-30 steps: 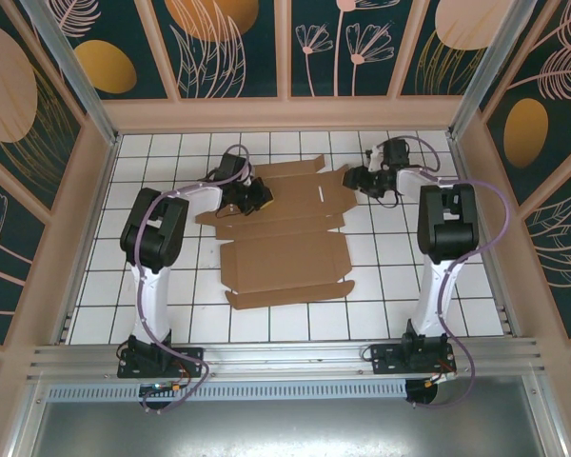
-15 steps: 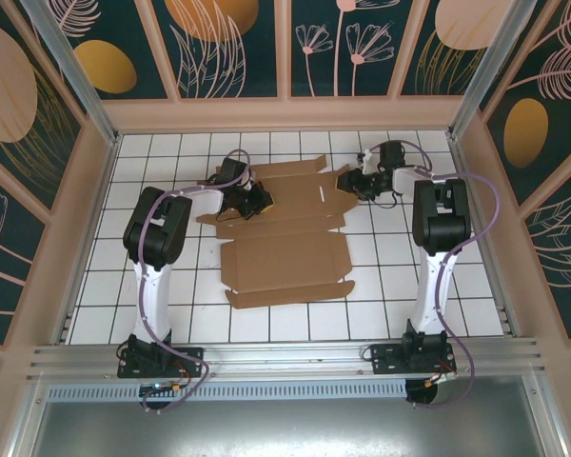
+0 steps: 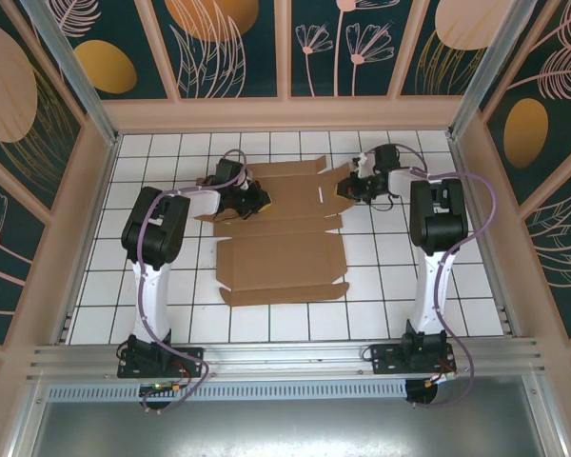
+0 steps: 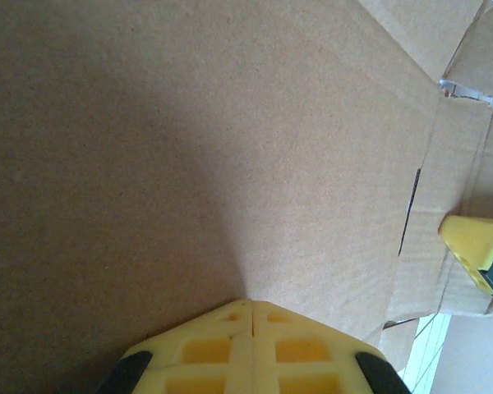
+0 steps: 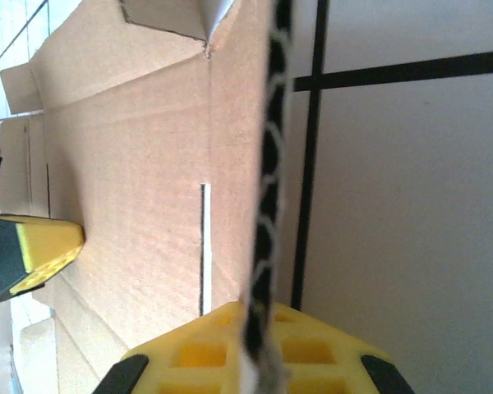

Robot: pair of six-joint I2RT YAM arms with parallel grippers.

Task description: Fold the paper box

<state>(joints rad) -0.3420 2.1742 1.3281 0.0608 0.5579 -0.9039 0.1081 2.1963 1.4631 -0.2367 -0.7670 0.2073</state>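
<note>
- We see the paper box [image 3: 281,238] as an unfolded brown die-cut sheet, lying open on the white tiled table [image 3: 171,276] between the two arms, roughly mid-table.
- Its near flap points toward the arm bases, and its far panel with tabs lies toward the back wall.
- The left gripper [image 3: 255,198] sits over the left part of the far panel in the overhead view, low on the cardboard.
- From the left wrist, its yellow fingers [image 4: 205,349] are pressed together with only a thin seam between them, and their tips meet the cardboard surface.
- That view is very close, so we cannot tell whether any cardboard is pinched in the seam; it looks more like closed tips resting on the sheet.
- The right gripper [image 3: 347,188] is at the right edge of the same far panel.
- From the right wrist, the corrugated edge of the sheet runs straight between the yellow fingers [image 5: 189,357], so they are clamped on that edge.
- A narrow slot [image 5: 203,246] cut in the panel lies just beside the held edge, with bare tile to the right of it.
- Each wrist view catches the other gripper's yellow fingertip across the panel, so the two face each other over the cardboard.
</note>
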